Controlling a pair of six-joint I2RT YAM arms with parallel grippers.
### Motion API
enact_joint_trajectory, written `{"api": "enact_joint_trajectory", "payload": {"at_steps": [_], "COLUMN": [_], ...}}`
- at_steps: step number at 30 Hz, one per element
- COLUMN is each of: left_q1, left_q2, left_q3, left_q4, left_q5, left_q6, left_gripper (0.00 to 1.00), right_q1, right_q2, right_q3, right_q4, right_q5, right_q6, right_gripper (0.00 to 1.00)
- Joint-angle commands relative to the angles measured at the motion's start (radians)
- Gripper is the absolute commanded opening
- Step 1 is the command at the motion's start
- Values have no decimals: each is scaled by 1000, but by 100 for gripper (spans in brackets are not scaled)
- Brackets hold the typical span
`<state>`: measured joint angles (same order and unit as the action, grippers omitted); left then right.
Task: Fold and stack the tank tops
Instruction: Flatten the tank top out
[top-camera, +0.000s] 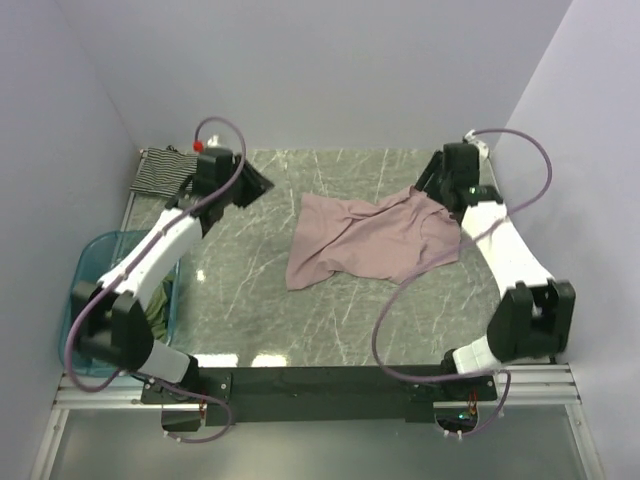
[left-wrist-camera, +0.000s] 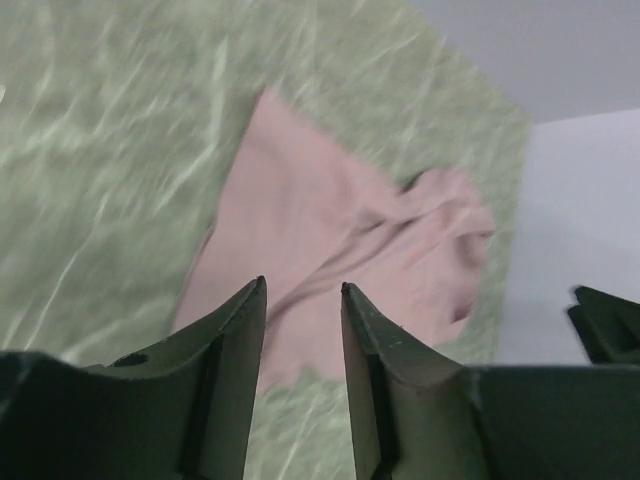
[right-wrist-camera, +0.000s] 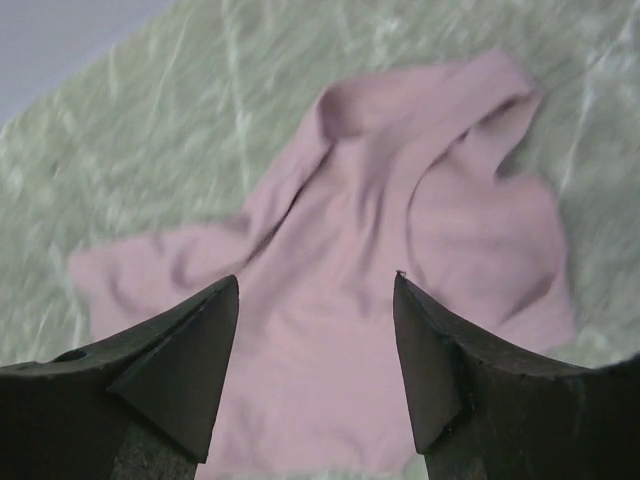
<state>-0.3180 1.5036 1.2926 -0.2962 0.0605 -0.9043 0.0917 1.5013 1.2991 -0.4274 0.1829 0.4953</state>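
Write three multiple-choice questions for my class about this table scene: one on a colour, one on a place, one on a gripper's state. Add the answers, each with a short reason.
1. What colour is the crumpled soft cloth tank top in the middle?
A dusty pink; B olive green; C white.

2. Where does the black-and-white thin-striped tank top lie?
A beneath the pink top; B at the near edge; C at the far left corner of the green marbled table.

3. How is the right gripper?
A shut on the pink top; B open, holding nothing; C shut and empty.

Answers:
1 A, the overhead view shows pink cloth.
2 C, the overhead view shows it folded flat in that corner.
3 B, its fingers stand apart above the cloth.
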Motion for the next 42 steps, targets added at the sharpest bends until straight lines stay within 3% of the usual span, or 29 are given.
{"api": "enact_joint_trajectory", "payload": {"at_steps": [1,5,9,13,23,34,35,39,41,42], "left_q1": [-55,-116,-205,-268,-300,-311,-311,-309,-303,-297], "left_q2": [-58,-92,-79,-78,-126,-3,4,40,40,30], "left_q3": [-211,-386,-441,-463,-569,-526,-517,-469,-426,-412], "left_q4": [2,52,75,48,28,95,101,77,60,40], "left_q5": [-102,-9,48,15,-59,-57,-85,-126,-154,-163], "left_q6": [-53,5,39,4,-111,-96,-93,-74,-50,-41], "left_gripper": [41,40,42,44,47,45,43,23,15,4], "right_q1": [80,155,197,226,241,241,241,241,240,238], "right_q2": [-133,-297,-406,-443,-360,-218,-208,-193,-213,-225], "right_q3": [-211,-426,-601,-694,-778,-727,-724,-695,-678,-652], "right_q4": [76,101,116,110,226,285,282,257,231,213], "right_q5": [23,23,0,0,-46,-23,-22,-13,6,18], "right_q6": [58,120,187,230,275,269,266,256,239,232], "right_gripper": [69,62,60,59,58,54,52,17,9,4]}}
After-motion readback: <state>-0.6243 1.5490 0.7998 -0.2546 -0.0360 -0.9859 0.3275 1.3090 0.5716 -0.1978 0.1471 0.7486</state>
